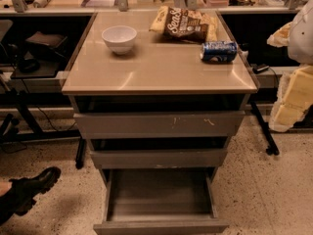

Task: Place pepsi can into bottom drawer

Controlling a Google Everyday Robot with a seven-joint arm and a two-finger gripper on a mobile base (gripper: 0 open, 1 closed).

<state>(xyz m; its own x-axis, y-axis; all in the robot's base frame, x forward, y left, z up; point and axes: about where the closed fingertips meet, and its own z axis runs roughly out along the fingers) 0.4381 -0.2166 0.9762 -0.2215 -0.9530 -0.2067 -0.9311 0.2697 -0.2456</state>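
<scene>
We saw a white bowl (119, 38) upright on the tan cabinet top (156, 70), back-left. A chip bag (186, 24), brown w/ yellow edges, lay flat at the back, right of centre, apart from the bowl. The top drawer (159, 125) & middle drawer (159, 158) were each pulled out a little. A person's black boot (34, 185) showed against the speckled floor (264, 185), bottom-left.
</scene>
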